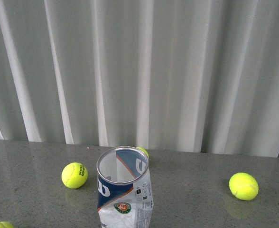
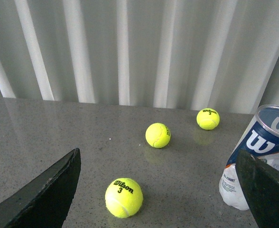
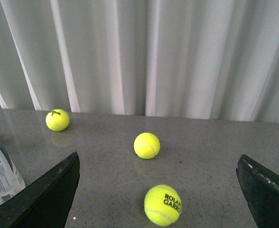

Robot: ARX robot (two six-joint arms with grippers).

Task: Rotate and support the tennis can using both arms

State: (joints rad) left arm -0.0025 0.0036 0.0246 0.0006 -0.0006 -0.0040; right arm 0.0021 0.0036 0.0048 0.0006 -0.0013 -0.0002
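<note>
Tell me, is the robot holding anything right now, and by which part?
Nothing is held. Both the left gripper and the right gripper are open and empty; the tennis can stands untouched.

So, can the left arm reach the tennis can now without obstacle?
Probably yes. The left gripper is open, and the tennis can stands beside one finger; only one tennis ball lies between the fingers.

flat black fingers [image 2: 40,194] (scuffed, pale-edged)
</note>
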